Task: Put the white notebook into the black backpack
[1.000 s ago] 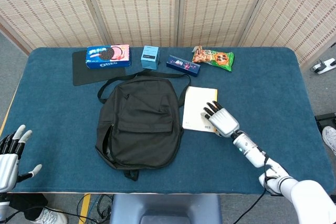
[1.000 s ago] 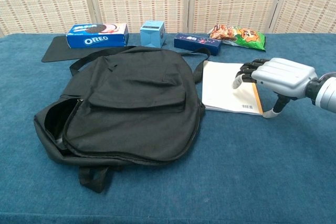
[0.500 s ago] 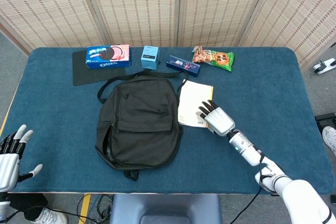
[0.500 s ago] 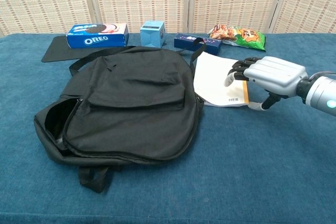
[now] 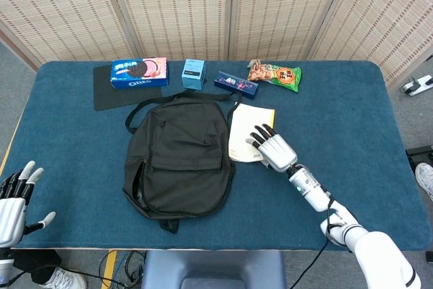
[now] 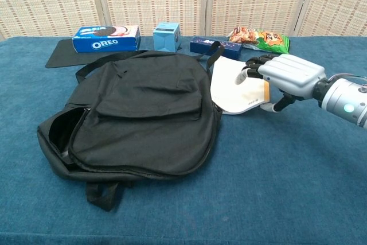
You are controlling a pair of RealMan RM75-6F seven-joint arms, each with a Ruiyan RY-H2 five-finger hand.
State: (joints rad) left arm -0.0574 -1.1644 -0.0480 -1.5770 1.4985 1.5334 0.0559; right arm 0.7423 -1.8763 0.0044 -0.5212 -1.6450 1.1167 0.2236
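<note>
The white notebook [image 5: 245,130] [image 6: 228,87] lies just right of the black backpack [image 5: 178,156] [image 6: 137,116], its left edge tilted up against the bag's side. My right hand [image 5: 270,147] [image 6: 282,74] grips the notebook's right edge, fingers on top and thumb at the near edge. The backpack lies flat with its opening gaping at the lower left [image 6: 60,133]. My left hand [image 5: 15,197] hovers open off the table's front left corner, seen only in the head view.
Along the back of the blue table [image 5: 345,120] stand an Oreo box [image 5: 139,72] on a black mat [image 5: 108,93], a small blue box [image 5: 193,73], a dark blue packet [image 5: 237,84] and a snack bag [image 5: 274,74]. A backpack strap [image 6: 215,55] crosses above the notebook.
My right hand has pushed the notebook leftward, and its left edge now rides up against the backpack. The left hand has stayed put.
</note>
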